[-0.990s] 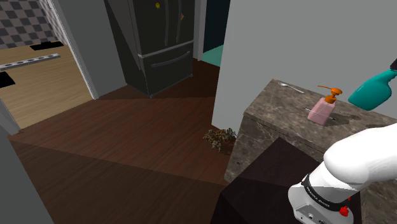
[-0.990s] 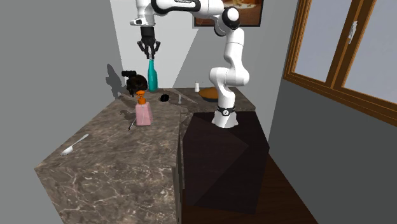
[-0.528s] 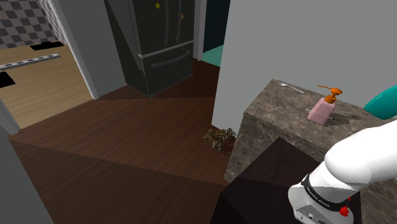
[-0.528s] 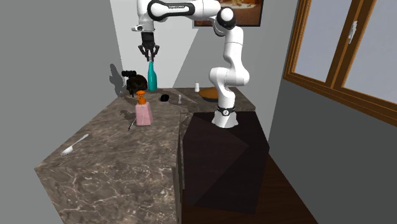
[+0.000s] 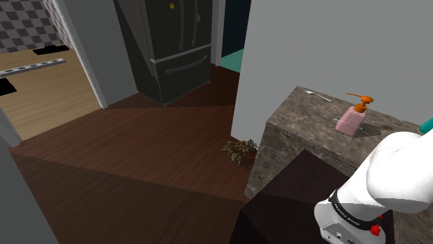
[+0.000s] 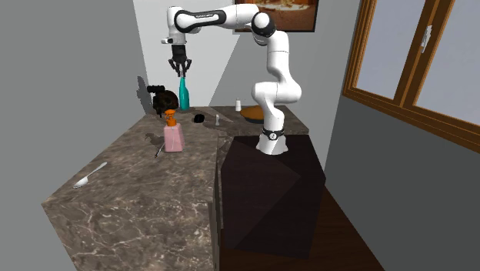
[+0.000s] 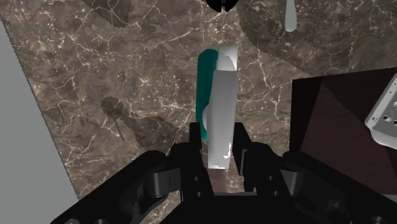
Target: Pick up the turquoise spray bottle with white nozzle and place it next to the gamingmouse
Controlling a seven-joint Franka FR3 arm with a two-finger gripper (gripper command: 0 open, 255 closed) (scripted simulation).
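Observation:
My gripper (image 6: 181, 68) is shut on the white nozzle (image 7: 220, 127) of the turquoise spray bottle (image 6: 184, 94), which hangs upright over the back of the marble counter (image 6: 131, 200). In the wrist view the gripper (image 7: 219, 145) clasps the nozzle, and the teal body (image 7: 206, 89) points down at the counter. The black gaming mouse (image 6: 198, 118) lies on the counter just to the second exterior view's right of the bottle, lower down; its edge (image 7: 224, 3) shows beyond the bottle's base. A teal sliver of the bottle (image 5: 428, 124) peeks out past the white arm (image 5: 399, 173).
A pink soap dispenser with an orange pump (image 6: 174, 137) stands mid-counter, and a spoon (image 6: 90, 175) lies near the front corner. A black appliance (image 6: 160, 98) sits at the back beside the bottle. A grey utensil (image 6: 218, 118), a small white shaker (image 6: 238, 103) and the dark stand (image 6: 269, 192) are nearby.
The gripper has carried the bottle toward the shoulder view's right edge, almost out of sight there. In the second exterior view it has sunk slightly, still clasping the nozzle.

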